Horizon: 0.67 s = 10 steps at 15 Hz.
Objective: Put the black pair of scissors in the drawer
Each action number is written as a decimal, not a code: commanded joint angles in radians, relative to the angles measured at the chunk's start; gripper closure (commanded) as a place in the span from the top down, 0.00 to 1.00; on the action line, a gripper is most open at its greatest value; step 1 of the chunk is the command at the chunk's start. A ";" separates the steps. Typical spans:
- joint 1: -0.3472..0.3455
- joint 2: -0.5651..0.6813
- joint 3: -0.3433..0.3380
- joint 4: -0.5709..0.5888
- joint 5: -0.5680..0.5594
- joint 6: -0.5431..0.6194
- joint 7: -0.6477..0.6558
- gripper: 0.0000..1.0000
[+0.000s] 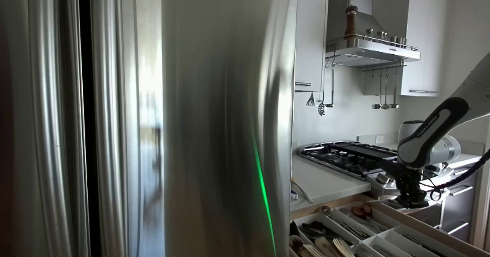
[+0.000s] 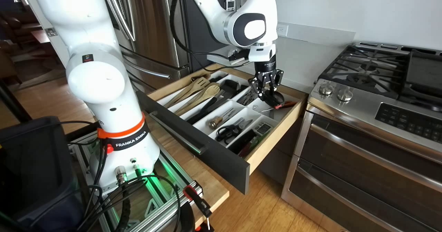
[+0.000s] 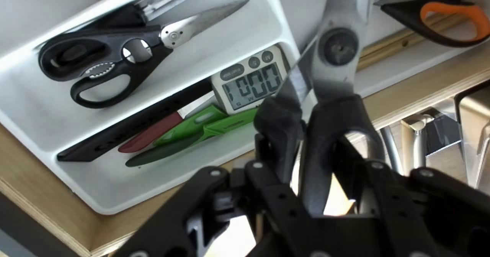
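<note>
The drawer is open; its wooden wall (image 2: pixel 276 135) and dark front (image 2: pixel 210 161) show in an exterior view. My gripper (image 2: pixel 267 92) is above the drawer's back right part. In the wrist view, my gripper (image 3: pixel 300 157) is shut on the handles of a black pair of scissors (image 3: pixel 325 123), with its metal blades pointing away from the fingers. The held scissors (image 2: pixel 274 98) look partly hidden by the fingers in an exterior view. Another black pair of scissors (image 3: pixel 111 62) lies in a white compartment of the drawer; it also shows in an exterior view (image 2: pixel 229 131).
A white timer (image 3: pixel 249 79) and green and red knives (image 3: pixel 191 125) lie in a neighbouring compartment. Orange-handled tools (image 3: pixel 455 20) lie beyond the held blades. Wooden utensils (image 2: pixel 203 92) fill the drawer's left side. The stove (image 2: pixel 345 95) stands right beside the drawer.
</note>
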 commanded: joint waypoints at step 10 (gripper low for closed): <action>0.208 0.293 -0.100 0.242 -0.046 -0.051 0.460 0.18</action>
